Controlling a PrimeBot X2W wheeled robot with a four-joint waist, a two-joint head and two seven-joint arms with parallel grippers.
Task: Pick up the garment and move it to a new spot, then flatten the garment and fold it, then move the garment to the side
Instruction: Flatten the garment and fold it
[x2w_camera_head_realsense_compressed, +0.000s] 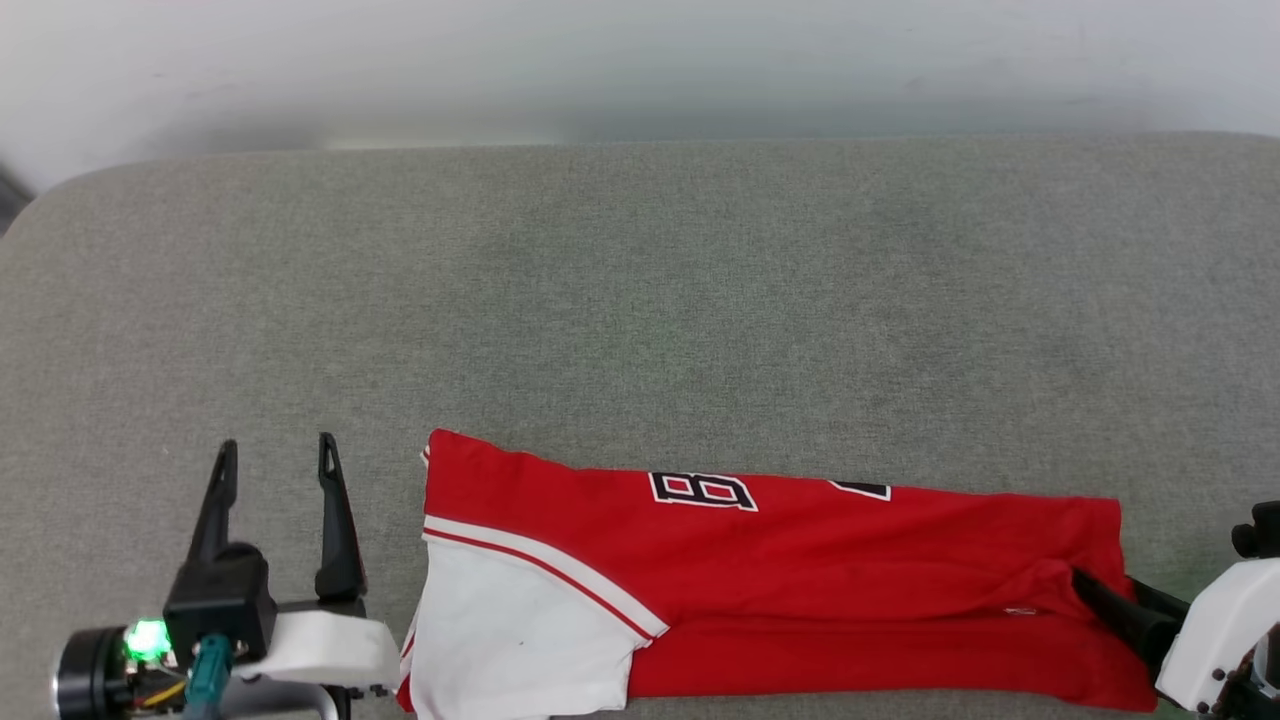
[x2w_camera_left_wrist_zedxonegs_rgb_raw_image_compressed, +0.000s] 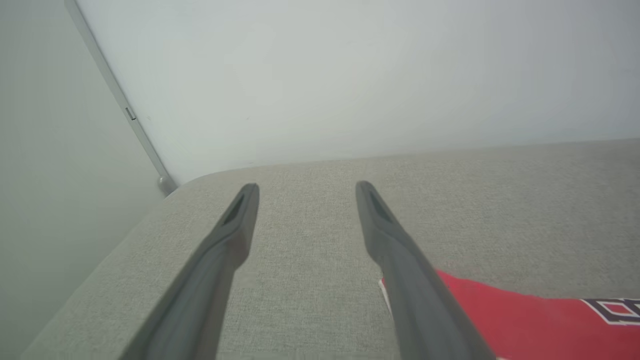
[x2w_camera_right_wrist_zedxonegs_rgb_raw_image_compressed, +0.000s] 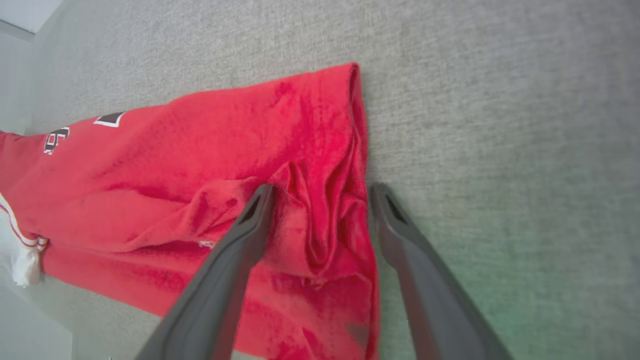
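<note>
Since the shirt (x2w_camera_head_realsense_compressed: 800, 560) is soft, light and floppy, it will likely sag and bunch if pulled by one spot; the hem corners look best to hold. It lies folded in a long strip at the near edge of the grey pad (x2w_camera_head_realsense_compressed: 640, 300); the left gripper (x2w_camera_head_realsense_compressed: 277, 442) sits just left of it, wide open and empty; the right gripper (x2w_camera_right_wrist_zedxonegs_rgb_raw_image_compressed: 322, 189) is spread over the bunched hem at the right end, not pinching it; farther off stands a pale wall (x2w_camera_head_realsense_compressed: 640, 60).

Left gripper (x2w_camera_left_wrist_zedxonegs_rgb_raw_image_compressed: 306, 187): I see fingers apart, holding nothing.
Shirt (x2w_camera_left_wrist_zedxonegs_rgb_raw_image_compressed: 530, 320): red, flat on grey pad (x2w_camera_left_wrist_zedxonegs_rgb_raw_image_compressed: 310, 280), near right.
</note>
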